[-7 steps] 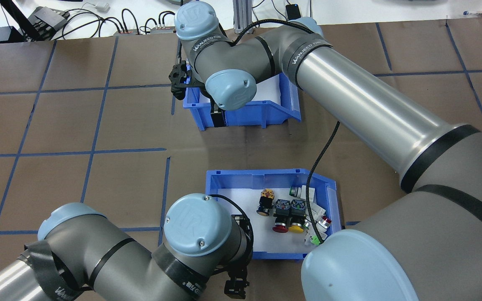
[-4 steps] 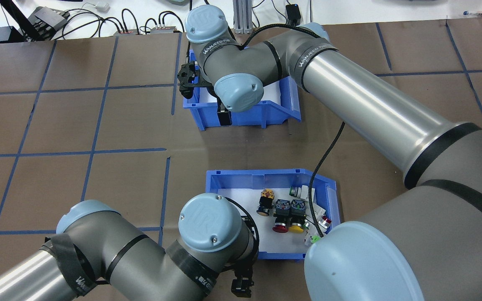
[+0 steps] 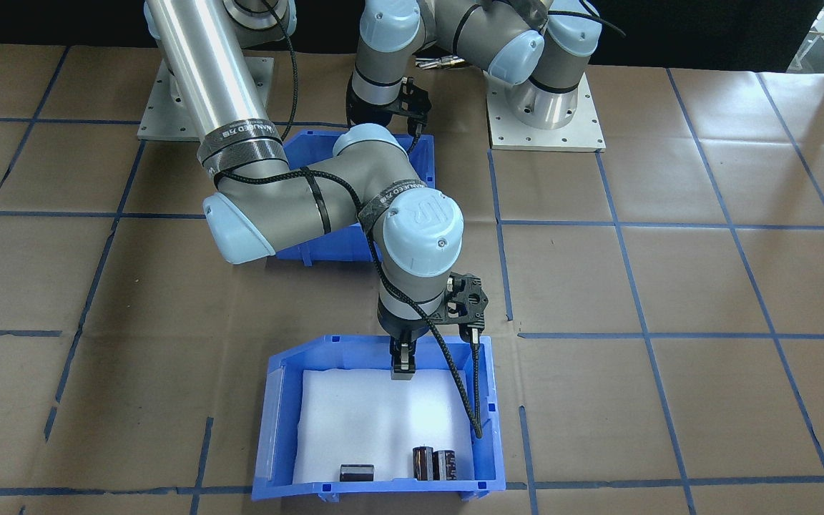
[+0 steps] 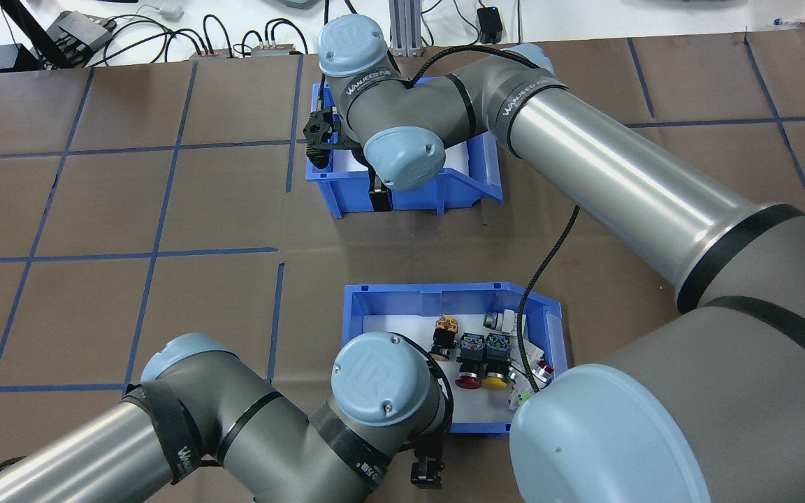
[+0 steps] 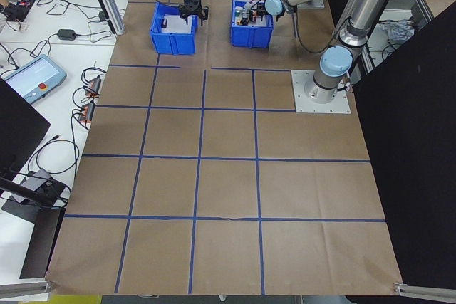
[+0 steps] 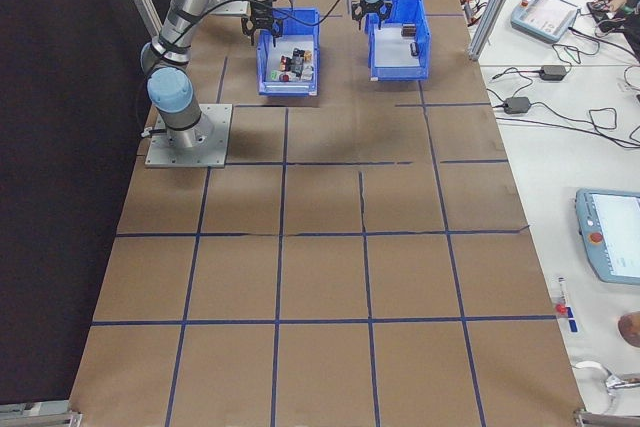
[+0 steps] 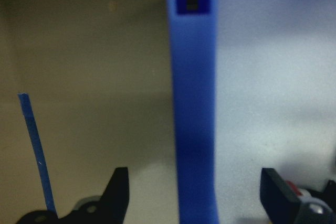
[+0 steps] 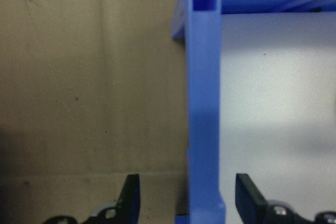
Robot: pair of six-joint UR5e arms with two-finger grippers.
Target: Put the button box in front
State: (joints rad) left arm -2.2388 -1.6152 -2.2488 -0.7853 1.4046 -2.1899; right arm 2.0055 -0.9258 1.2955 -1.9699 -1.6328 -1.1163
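Button box on the surface at the robot's near side, left tool astride its near wall.

Left tool is spread, one finger outside the blue wall and one inside over the white foam liner; nothing is pinched. The wall runs straight up the left wrist view between the fingers, so a closing pinch looks lined up. Right tool is likewise spread across the near wall of the far second bin. Left arm is the nearer one to the button box. Overhead view shows the switches clustered toward the right half but hides the left tool under the wrist; the wrist view shows the straddle. Front-facing view shows the dark cylinders in the second bin.
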